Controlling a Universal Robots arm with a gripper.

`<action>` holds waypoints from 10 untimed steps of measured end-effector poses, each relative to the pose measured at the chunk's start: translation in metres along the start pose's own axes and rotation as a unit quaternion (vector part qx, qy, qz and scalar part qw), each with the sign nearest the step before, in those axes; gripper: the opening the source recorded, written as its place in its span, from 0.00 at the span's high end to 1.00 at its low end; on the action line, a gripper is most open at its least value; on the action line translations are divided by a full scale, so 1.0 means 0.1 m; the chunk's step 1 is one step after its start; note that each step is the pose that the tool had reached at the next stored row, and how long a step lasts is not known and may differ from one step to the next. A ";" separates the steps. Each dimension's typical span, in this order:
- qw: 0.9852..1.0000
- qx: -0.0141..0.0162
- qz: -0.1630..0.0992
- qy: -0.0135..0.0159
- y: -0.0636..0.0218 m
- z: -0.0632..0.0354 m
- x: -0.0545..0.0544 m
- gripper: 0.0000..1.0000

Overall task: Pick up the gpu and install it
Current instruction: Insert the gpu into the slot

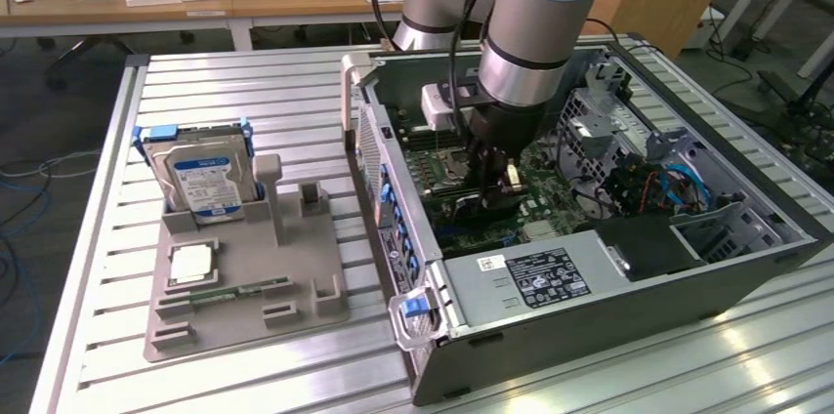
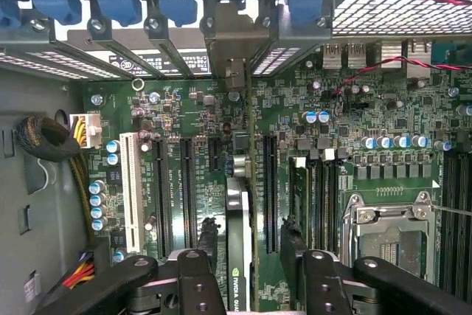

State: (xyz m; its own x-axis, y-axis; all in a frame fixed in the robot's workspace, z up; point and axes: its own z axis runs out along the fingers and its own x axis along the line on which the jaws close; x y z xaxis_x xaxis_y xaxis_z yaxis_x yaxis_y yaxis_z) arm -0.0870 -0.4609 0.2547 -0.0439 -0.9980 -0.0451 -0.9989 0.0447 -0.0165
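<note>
The gpu (image 2: 239,248) is a thin dark card standing on edge in a motherboard slot, with its silver bracket (image 2: 230,53) against the case's rear wall among blue latches. My gripper (image 2: 249,240) hangs straight over the card and is open. One black finger (image 2: 198,271) stands on each side of the card, with a gap between each finger and the card. In the exterior view the gripper (image 1: 499,189) reaches down into the open computer case (image 1: 612,287), low over the motherboard.
Beside the case, on the exterior view's left, a grey holder tray (image 1: 248,297) carries an upright hard drive (image 1: 202,180), a small square chip (image 1: 191,263) and a green memory stick (image 1: 241,289). Inside the case are the CPU socket (image 2: 391,234), a power supply (image 1: 548,277) and cables (image 1: 658,185).
</note>
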 end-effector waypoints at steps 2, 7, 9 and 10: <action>1.000 0.000 0.000 0.000 0.000 0.000 0.00 0.53; 1.000 0.000 -0.004 0.000 0.000 0.000 0.00 0.53; 1.000 0.000 -0.005 0.000 0.000 0.000 0.00 0.53; 1.000 0.000 -0.005 0.000 0.000 0.000 0.00 0.53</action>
State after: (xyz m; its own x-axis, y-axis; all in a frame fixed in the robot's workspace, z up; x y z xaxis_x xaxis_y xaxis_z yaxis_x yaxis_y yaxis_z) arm -0.0870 -0.4609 0.2547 -0.0349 -0.9984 -0.0451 -0.9992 0.0357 -0.0164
